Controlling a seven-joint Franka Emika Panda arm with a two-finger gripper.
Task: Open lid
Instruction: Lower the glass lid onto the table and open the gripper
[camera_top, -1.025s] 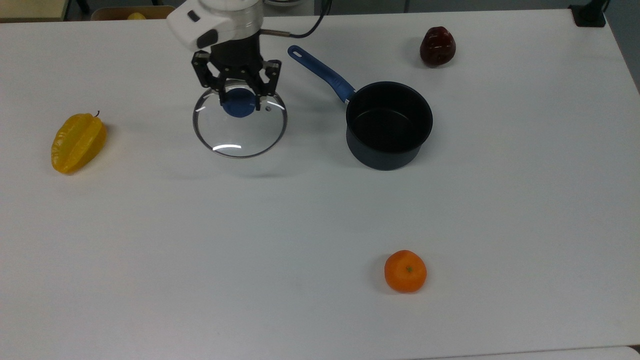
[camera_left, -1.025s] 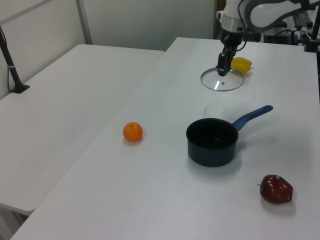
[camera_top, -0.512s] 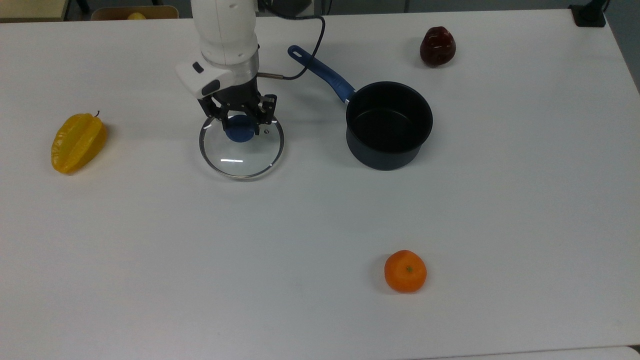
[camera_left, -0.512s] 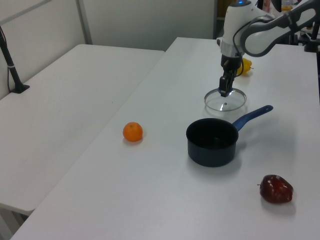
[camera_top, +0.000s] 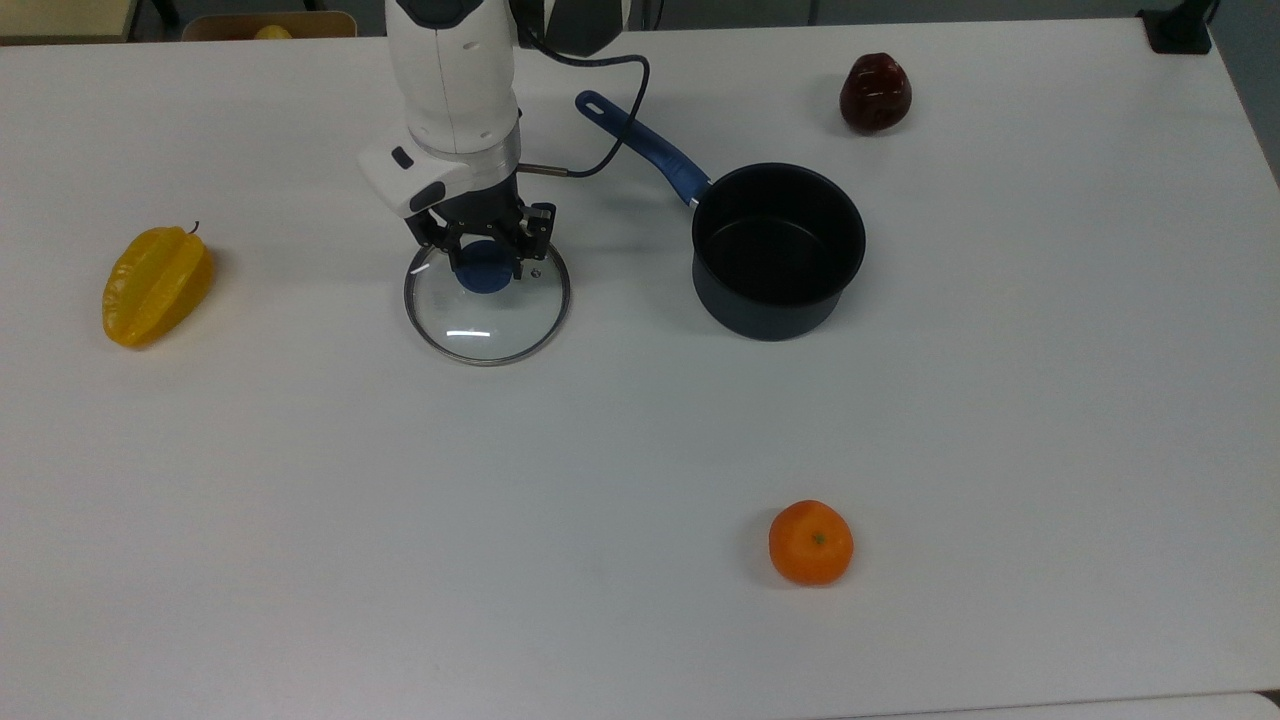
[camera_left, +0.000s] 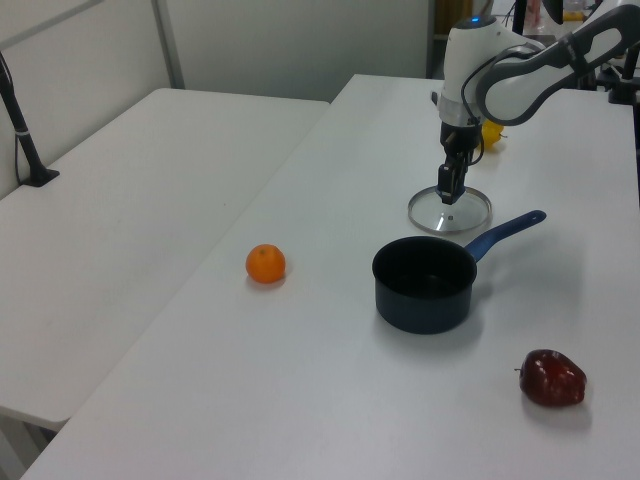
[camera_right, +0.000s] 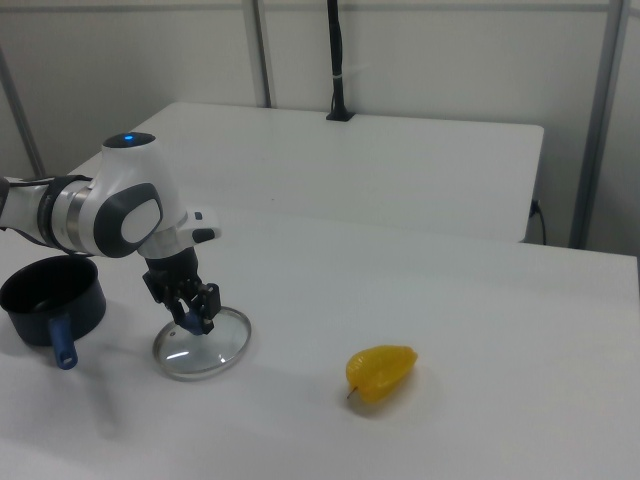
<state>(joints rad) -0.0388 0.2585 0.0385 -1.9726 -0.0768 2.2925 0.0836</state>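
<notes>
My end effector (camera_top: 487, 262) clamped on blue round knob (camera_top: 484, 268) of round clear glass lid with metal rim (camera_top: 487, 310). Lid sits flat on white tabletop (camera_top: 640, 430), off dark saucepan with blue handle (camera_top: 778, 250), which stands open well to top view's right. Yellow starfruit (camera_top: 156, 285) far to top view's left, orange mandarin (camera_top: 811, 542) near front edge, dark red apple (camera_top: 875, 93) behind saucepan.

The round clear glass lid (camera_top: 487, 305), metal-rimmed with a blue centre knob (camera_top: 484, 273), is lying flat on the white table (camera_top: 640, 430), off the saucepan (camera_top: 778, 250).
</notes>
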